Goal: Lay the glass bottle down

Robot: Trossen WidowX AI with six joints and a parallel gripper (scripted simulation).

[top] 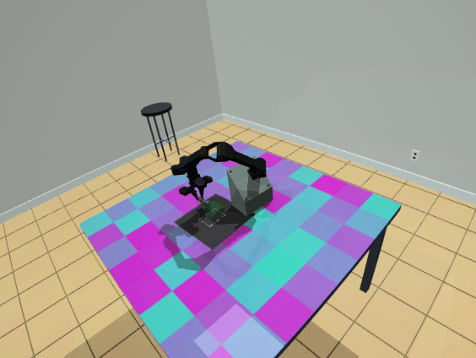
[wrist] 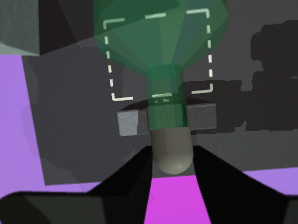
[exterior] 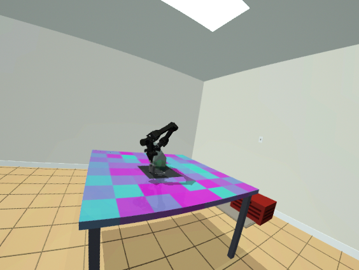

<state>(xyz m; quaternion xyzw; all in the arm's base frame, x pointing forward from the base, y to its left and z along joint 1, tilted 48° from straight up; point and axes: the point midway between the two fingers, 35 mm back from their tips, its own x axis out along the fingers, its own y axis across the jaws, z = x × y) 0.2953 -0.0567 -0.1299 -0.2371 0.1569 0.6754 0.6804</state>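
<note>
My gripper (top: 200, 198) (wrist: 172, 151) is shut on the bottle's neck end, at its grey-brown tip. The green see-through glass bottle (top: 213, 207) (wrist: 162, 42) slants, with its neck end toward the fingers and its wide body lower and away from them. In the wrist view the neck passes between the arms of the grey U-shaped rest (wrist: 128, 123), seen from above; whether it touches the rest cannot be told. The body overlaps the far part of the dashed outline (wrist: 110, 68) (top: 210, 226) and reaches beyond its far edge. The bottle's base is out of the wrist view.
A dark mat (top: 213, 238) (wrist: 75, 135) lies under the outline and rest, on the checkered table (top: 280, 257) (exterior: 133, 207). A large grey block (top: 249, 192) (wrist: 17, 30) stands beside the mat, under the arm's base. A stool (top: 156, 109) stands beyond the table.
</note>
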